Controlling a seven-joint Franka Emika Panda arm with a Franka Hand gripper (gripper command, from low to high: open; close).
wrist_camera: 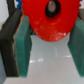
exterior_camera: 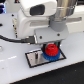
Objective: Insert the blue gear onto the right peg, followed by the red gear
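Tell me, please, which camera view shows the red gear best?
The wrist view: the red gear fills the frame, its dark centre hole clear, between the gripper pads. The exterior view shows it only small, above the blue gear.

A red gear (wrist_camera: 48, 20) with a dark centre hole fills the upper part of the wrist view, seated between the two fingers of the gripper (wrist_camera: 48, 42). The green-padded fingers (wrist_camera: 20, 47) stand on either side of the disc, touching its rim. Below it lies a pale, glossy surface (wrist_camera: 47, 67), blurred and showing faint reflections.
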